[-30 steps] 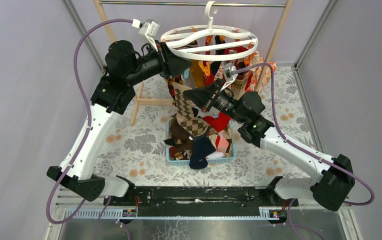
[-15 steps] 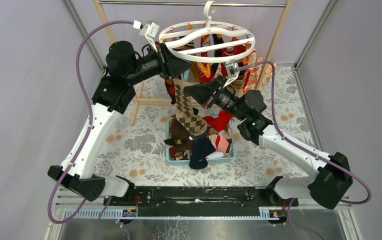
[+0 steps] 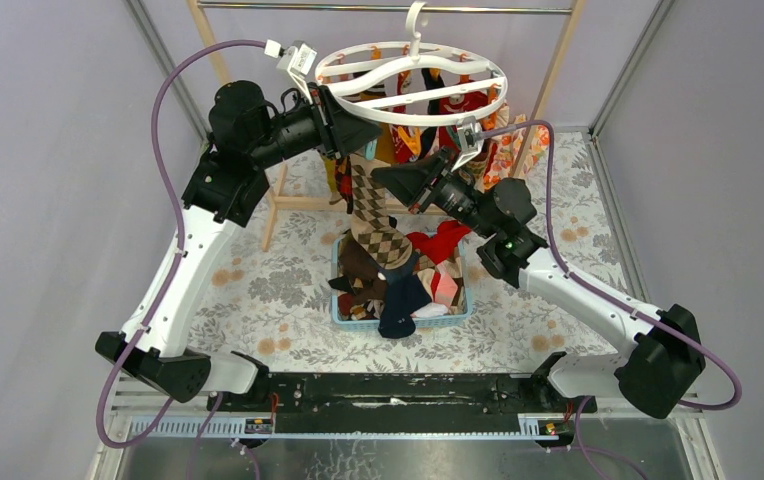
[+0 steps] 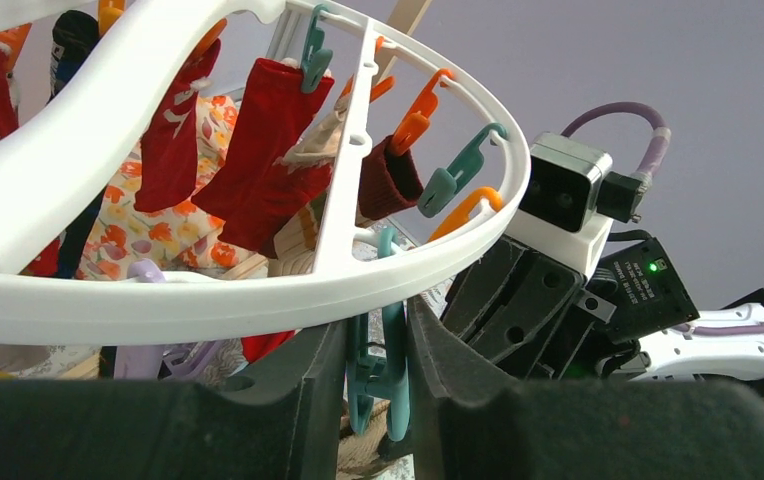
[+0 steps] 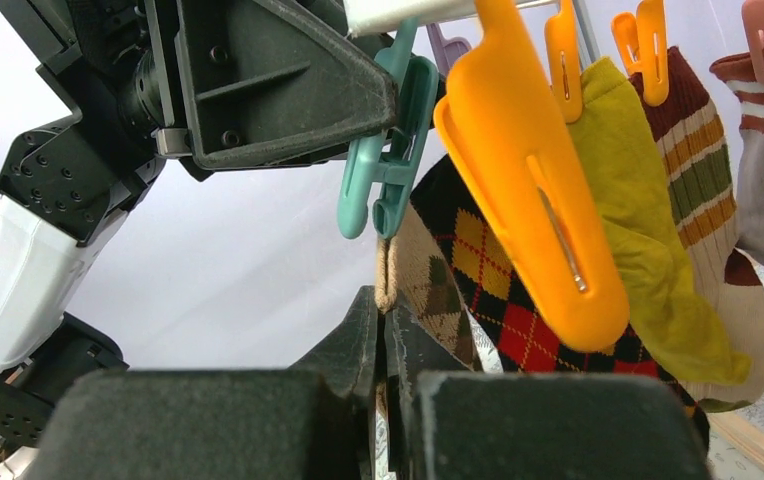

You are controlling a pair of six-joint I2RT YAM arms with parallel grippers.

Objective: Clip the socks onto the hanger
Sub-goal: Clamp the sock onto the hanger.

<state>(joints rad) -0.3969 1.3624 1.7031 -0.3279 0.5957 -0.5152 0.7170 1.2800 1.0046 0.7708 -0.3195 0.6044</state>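
Floral cloth (image 3: 278,290), lavender walls (image 3: 48,150); hanger (image 3: 413,85) on rod (image 3: 308,7).

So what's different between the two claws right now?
The left claw pinches a teal clip, while the right claw pinches an argyle sock. The left claw sits right under the rim of the hanger; the right claw is lower, holding the sock's edge up just beneath that clip. Both are shut on something, and they face each other at the same spot.
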